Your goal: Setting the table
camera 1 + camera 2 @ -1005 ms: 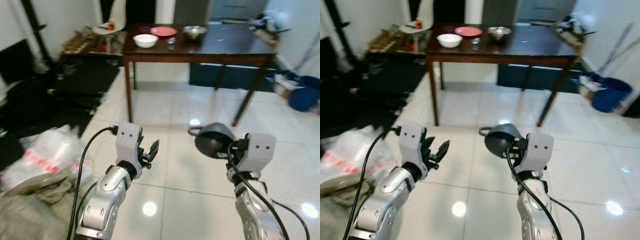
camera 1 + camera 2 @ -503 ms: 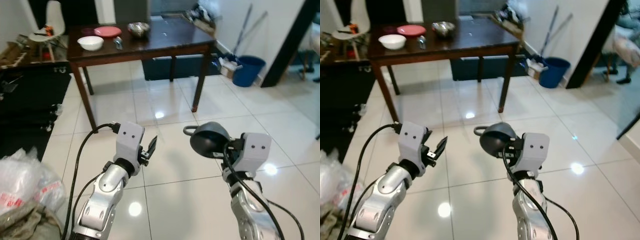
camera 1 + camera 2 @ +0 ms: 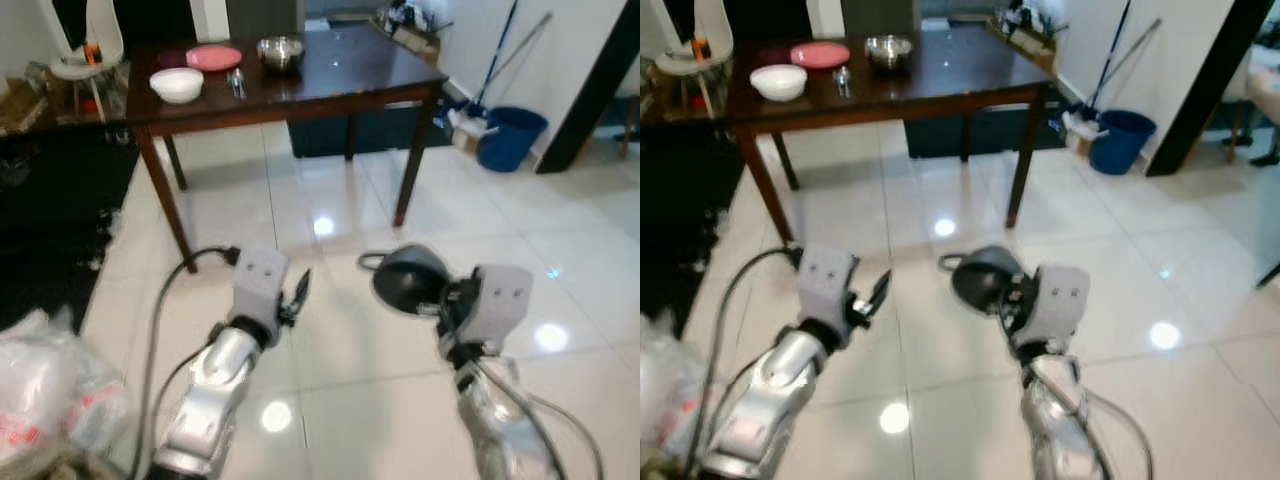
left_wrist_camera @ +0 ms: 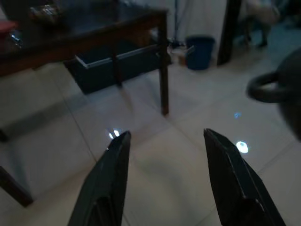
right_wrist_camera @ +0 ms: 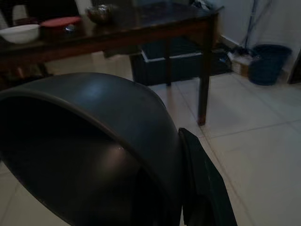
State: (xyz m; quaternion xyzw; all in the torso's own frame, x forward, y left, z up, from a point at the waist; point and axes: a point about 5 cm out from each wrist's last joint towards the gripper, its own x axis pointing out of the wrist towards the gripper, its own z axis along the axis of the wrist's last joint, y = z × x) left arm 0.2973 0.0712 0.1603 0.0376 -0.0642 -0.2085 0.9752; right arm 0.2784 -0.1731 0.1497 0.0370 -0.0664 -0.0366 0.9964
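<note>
Right now my right gripper [image 3: 432,300] is clamped on a dark grey pot [image 3: 405,278], held up over the white tile floor [image 3: 330,330], handle loop pointing to the robot's left. One finger [image 5: 202,183] lies against the pot's outer wall; I can't see the other. My left gripper [image 4: 164,176] is empty, fingers spread apart, w/ floor showing between them. Ahead stands the dark wooden table [image 3: 340,75], well apart from both arms. On its far left end: white bowl [image 3: 177,84], pink plate [image 3: 214,57], steel bowl [image 3: 280,50], and a spoon [image 3: 237,83] btw them. Blue bucket [image 3: 511,138] sits to the table's right.
</note>
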